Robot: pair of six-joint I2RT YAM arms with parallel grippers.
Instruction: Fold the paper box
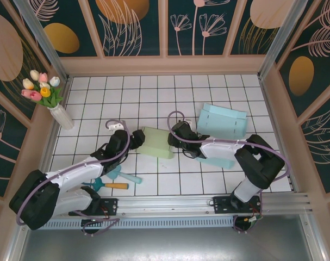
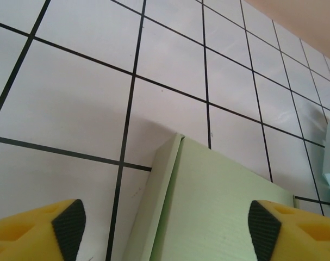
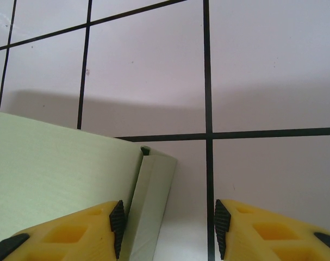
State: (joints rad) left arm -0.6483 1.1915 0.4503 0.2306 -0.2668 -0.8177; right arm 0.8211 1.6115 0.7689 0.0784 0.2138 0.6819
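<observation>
At the centre of the top view lay one green paper box (image 1: 155, 142), flat on the white tiled table (image 1: 154, 92), with one gripper at each end of it. One pale blue box (image 1: 223, 120) sat to its right and lay partly under the right arm. One white vase (image 1: 61, 116) stood at the left edge and held a bunch of tulips (image 1: 41, 87). A small cluster of tools (image 1: 113, 182) lay at lower left, too bunched to count. No contents could be seen in the green box or in the blue one.

The left gripper (image 2: 165, 228) had its jaws spread wide. In its wrist view the green paper box (image 2: 219, 196) rose from the bottom of the frame, with bare tile between the box's left edge and the left pad (image 2: 69, 223). The right gripper (image 3: 169, 228) stood about half spread, astride the corner of the box (image 3: 56, 163). Its left pad (image 3: 118, 220) was against the green side, and a strip of tile showed before the right pad (image 3: 222, 228).

Open tiles ran across the whole upper half of the top view, up to the painted wall (image 1: 165, 64). Side walls closed in both sides, and a metal rail (image 1: 170, 205) crossed the bottom.
</observation>
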